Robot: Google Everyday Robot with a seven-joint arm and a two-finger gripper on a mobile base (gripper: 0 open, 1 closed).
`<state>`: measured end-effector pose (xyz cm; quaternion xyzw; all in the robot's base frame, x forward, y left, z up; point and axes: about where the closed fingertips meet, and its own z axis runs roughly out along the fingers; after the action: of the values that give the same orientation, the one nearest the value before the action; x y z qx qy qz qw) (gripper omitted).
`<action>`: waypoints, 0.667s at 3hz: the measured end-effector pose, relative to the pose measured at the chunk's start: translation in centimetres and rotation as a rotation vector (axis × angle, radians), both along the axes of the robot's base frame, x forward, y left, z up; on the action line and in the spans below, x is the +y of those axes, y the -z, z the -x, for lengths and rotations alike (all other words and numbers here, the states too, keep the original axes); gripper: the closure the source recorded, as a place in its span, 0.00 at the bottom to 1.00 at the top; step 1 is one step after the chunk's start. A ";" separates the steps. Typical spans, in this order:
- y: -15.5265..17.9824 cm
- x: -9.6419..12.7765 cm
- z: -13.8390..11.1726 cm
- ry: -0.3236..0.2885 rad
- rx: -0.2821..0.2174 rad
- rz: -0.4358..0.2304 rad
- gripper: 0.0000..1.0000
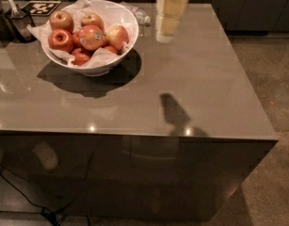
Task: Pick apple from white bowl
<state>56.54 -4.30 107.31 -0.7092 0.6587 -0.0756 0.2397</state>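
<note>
The white bowl point(120, 18), lined with crumpled white paper, stands at the back left of the grey table. It holds several apples. The apple point(91, 36), the largest, red-orange with a small dark sticker, lies in the middle on top. Smaller red apples lie around it and a paler yellow-red one point(116, 36) lies to its right. My gripper point(168, 31) hangs from the top edge of the camera view, above the table, to the right of the bowl and apart from it. It holds nothing that I can see.
The grey glossy table point(191, 93) has its front edge near the middle of the view and its right edge by the carpet. A black-and-white marker tag point(39, 7) and a dark container point(14, 22) sit at the back left. A clear plastic bottle point(138, 14) lies behind the bowl.
</note>
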 end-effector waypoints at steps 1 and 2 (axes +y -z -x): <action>-0.2 4.3 -3.9 -0.095 0.002 0.001 0.00; -1.7 5.4 -4.7 -0.104 -0.045 -0.037 0.00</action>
<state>61.24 1.13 109.04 -0.7359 0.6168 -0.0665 0.2711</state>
